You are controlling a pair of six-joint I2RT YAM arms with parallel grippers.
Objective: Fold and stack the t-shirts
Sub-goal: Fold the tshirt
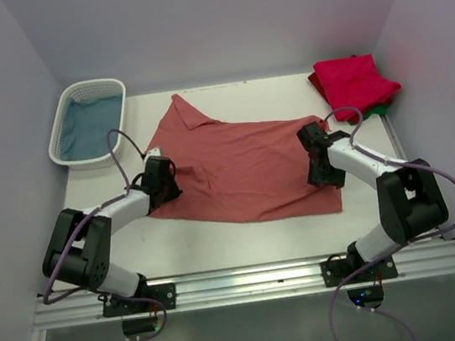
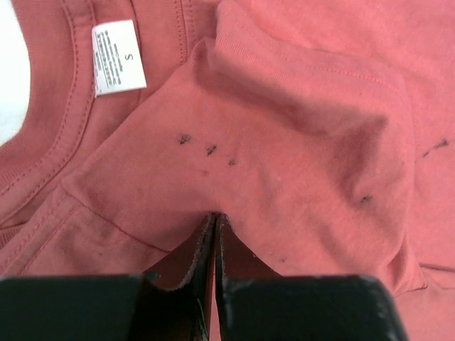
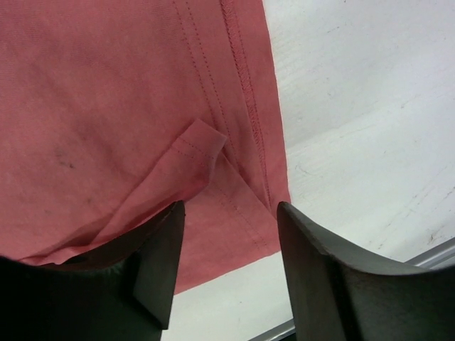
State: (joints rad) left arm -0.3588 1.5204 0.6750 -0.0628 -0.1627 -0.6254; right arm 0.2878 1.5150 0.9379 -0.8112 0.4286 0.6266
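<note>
Where the left gripper (image 2: 215, 226) meets the cloth, its two fingers are pressed together on a raised pinch of the salmon-red t-shirt (image 1: 244, 164), close to the collar (image 2: 64, 121) and the size label (image 2: 119, 57). The right gripper (image 3: 227, 245) stands with its jaws apart, low over the hem at the shirt's right edge. A small turned-over flap of cloth lies between its fingers (image 3: 160, 263), and it grips nothing.

Seen from above, the salmon-red t-shirt lies spread across the middle of the table (image 1: 221, 243), rumpled, with one far corner drawn up to a point, and an arm at each side of it. No fold has been made in it. At the far right corner the crimson-pink t-shirt (image 1: 355, 80) lies folded on top of a dark red one and the green t-shirt (image 1: 384, 108), of which only a sliver shows at the edge. So at least three shirts appear folded and stacked, and the large one is left to fold and carry over.

A white basket (image 1: 88, 86) sits at the far left corner, holding a blue-grey cloth (image 1: 90, 126); whether that is another shirt cannot be told. It lies just beside the shirt's far left edge, and the stack just beside its far right corner. Nothing rests on the shirt itself.
</note>
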